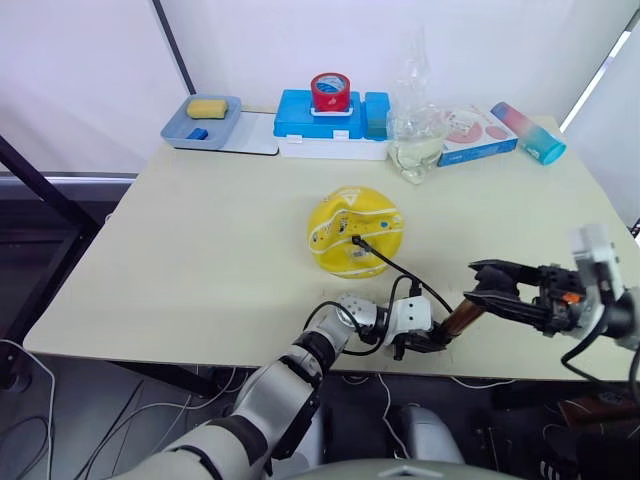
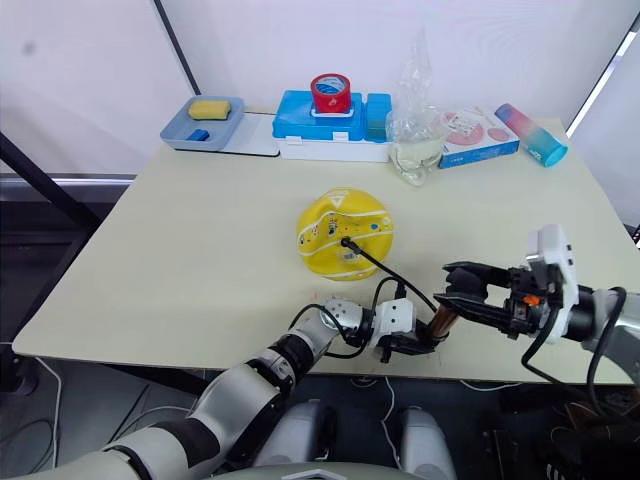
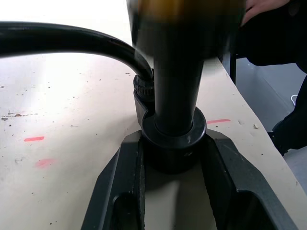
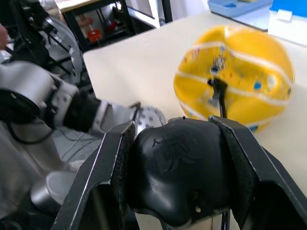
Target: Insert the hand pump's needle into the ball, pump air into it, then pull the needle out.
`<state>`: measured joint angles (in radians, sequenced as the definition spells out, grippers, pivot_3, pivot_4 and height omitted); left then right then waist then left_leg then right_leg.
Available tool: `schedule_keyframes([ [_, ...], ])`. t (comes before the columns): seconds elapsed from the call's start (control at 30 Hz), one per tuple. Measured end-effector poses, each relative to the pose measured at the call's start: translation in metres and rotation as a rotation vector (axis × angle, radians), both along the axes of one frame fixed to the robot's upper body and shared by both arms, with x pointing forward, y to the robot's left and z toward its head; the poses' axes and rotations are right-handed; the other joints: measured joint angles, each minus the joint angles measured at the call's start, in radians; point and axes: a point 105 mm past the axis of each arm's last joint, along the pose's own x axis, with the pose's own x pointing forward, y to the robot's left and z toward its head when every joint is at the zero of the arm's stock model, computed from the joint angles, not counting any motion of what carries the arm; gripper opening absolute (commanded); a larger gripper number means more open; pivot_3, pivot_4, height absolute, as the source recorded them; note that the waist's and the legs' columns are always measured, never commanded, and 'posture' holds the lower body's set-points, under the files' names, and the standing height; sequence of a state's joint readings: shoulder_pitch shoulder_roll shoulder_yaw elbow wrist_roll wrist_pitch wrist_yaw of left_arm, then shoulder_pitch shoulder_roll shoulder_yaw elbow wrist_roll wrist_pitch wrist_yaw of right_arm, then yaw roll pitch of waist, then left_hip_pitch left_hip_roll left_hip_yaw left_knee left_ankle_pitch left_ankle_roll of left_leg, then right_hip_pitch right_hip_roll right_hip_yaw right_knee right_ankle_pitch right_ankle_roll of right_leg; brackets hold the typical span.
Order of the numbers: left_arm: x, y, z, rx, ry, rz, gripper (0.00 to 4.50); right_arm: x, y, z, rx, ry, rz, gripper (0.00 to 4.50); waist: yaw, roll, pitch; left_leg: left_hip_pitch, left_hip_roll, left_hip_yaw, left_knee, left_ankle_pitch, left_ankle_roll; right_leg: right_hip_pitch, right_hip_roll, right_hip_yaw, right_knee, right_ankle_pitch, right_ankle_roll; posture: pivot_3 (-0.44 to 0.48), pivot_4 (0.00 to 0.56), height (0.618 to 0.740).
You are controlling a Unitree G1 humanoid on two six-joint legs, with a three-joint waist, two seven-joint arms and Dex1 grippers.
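The yellow ball lies dented in the middle of the table. The needle's black fitting sits in the ball's top; the pin itself is hidden. A thin black hose runs from it to the hand pump near the table's front edge. My left gripper is shut on the pump's black end cap, where the hose joins. My right gripper is shut on the pump's black handle, with the bronze barrel showing between the two grippers.
At the back stand a grey tray with a yellow sponge, a blue box with a red tape roll on top, a clear plastic bag, a pink-and-white box and a blue-pink cylinder. The front table edge is close to the pump.
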<state>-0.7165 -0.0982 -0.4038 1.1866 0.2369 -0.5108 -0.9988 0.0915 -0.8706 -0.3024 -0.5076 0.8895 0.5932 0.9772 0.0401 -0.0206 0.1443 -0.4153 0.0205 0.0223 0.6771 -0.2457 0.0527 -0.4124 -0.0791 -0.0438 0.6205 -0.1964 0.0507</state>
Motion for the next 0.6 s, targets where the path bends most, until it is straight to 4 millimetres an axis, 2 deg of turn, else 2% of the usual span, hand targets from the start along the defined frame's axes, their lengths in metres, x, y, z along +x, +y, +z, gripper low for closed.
schedule_keyframes([
  [0.13, 0.0, 0.0, 0.0, -0.001, -0.001, -0.001, 1.18, 0.002, -0.001, -0.011, -0.008, 0.006, -0.01, 1.96, 0.0, 0.0, 0.0, 0.0, 0.0, 0.0, 0.0, 0.0, 0.0, 0.0, 0.0, 0.0, 0.0, 0.0, 0.0, 0.0, 0.15, 0.739],
  [0.33, 0.0, 0.0, 0.0, -0.001, -0.002, -0.002, 1.18, 0.003, -0.001, -0.009, -0.003, -0.022, 0.005, 1.96, 0.0, 0.0, 0.0, 0.0, 0.0, 0.0, 0.0, 0.0, 0.0, -0.001, 0.0, 0.0, 0.0, 0.0, 0.0, 0.0, 0.15, 0.739],
  [0.47, 0.0, 0.001, 0.001, -0.002, -0.002, -0.002, 1.18, 0.006, 0.0, 0.005, 0.04, -0.044, 0.006, 1.96, -0.001, 0.0, 0.001, 0.0, 0.0, 0.0, 0.0, 0.0, 0.0, -0.001, 0.0, 0.0, 0.0, 0.0, 0.0, 0.0, 0.15, 0.739],
  [0.6, 0.0, 0.001, 0.001, -0.002, -0.003, -0.004, 1.18, 0.005, -0.006, 0.035, 0.077, -0.064, 0.016, 1.96, 0.0, 0.001, 0.002, -0.001, 0.0, 0.0, 0.0, 0.0, 0.0, -0.001, 0.0, 0.0, 0.0, 0.0, 0.0, 0.0, 0.15, 0.739],
])
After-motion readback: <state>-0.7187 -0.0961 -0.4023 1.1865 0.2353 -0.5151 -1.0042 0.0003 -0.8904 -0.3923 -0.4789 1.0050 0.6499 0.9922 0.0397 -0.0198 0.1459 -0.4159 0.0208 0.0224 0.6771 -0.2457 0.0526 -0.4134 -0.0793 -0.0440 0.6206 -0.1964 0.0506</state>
